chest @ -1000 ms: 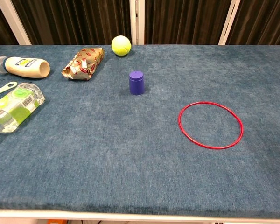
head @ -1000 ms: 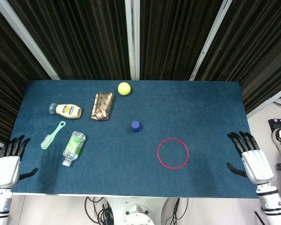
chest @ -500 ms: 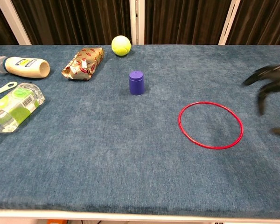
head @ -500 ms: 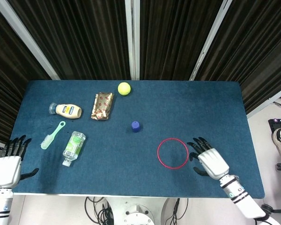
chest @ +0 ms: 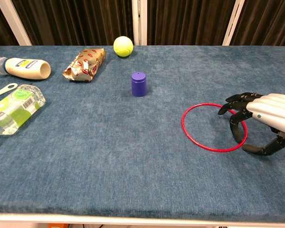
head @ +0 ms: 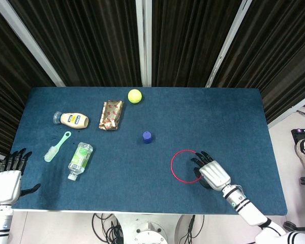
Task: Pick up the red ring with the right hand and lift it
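My right hand [chest: 262, 122] hovers open and empty over the right edge of the red ring [chest: 198, 132], which lies flat on the bench [chest: 133, 156], so gripping and lifting are not yet done.

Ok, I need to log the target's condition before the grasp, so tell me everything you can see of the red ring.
The red ring is a thin, smooth hoop, complete and round, of plastic or wire by its look. It lies flat on the blue table cloth, right of centre near the front edge, nothing inside it but cloth. The right robot hand reaches over its right side, fingers spread; whether they touch it is unclear. It is not lifted.
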